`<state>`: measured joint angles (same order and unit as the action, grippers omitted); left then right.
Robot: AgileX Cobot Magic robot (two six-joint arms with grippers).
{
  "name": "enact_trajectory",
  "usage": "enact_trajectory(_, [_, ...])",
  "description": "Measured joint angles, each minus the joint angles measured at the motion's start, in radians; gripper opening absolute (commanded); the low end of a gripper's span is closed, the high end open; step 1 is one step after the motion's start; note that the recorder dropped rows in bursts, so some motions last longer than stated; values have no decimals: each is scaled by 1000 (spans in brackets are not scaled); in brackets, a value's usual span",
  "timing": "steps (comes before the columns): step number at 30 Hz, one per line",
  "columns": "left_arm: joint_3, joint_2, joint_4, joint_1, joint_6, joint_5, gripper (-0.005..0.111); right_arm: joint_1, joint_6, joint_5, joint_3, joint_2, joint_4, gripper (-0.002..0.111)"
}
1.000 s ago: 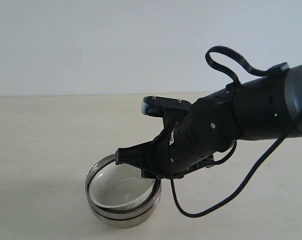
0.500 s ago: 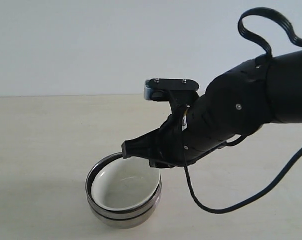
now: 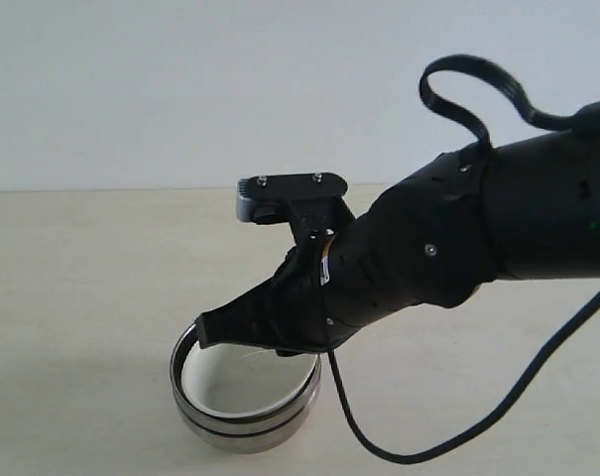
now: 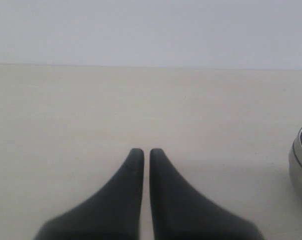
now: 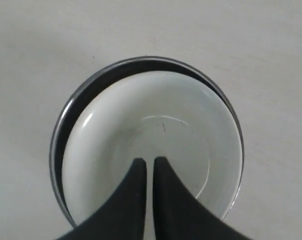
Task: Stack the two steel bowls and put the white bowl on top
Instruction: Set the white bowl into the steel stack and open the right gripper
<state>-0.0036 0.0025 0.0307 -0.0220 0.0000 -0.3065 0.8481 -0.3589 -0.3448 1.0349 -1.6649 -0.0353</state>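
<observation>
Two steel bowls (image 3: 242, 424) sat nested one inside the other on the pale worktop (image 3: 81, 278). The white bowl (image 3: 242, 389) lay in the upper one, so from where I stood the stack looked built. Seen from the right wrist, the white bowl seemed a little off centre, with a dark crescent of gap along one side of the steel rim and almost none opposite. The right hand (image 3: 204, 332) hung just over the stack, its fingers pressed together with nothing between them; I could not tell whether the tip touched the rim. The left hand (image 4: 147, 152) was well apart from the bowls, raised over the worktop. Its fingers were likewise closed on nothing, and only the edge of the steel stack showed at the side of its view. I judged the white bowl to be the delicate piece: stiff, glazed and slick, brittle enough to chip if knocked against the metal. If it needed centring, the sound hold would be on the flared rim, one finger inside and one outside, on the side where the gap gave room. The steel bowls looked light, hard and slippery, their rounded walls offering no purchase. A nudge would likely slide the whole stack, so the thin rim seemed the only place to take them.
</observation>
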Motion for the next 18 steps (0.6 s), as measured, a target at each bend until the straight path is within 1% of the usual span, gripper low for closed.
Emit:
enact_trajectory(9, [0,0,0,0,0,0,4,0,2,31,0,-118,-6,0])
enact_trajectory(18, [0,0,0,0,0,0,4,0,3,101,0,-178,-14,0])
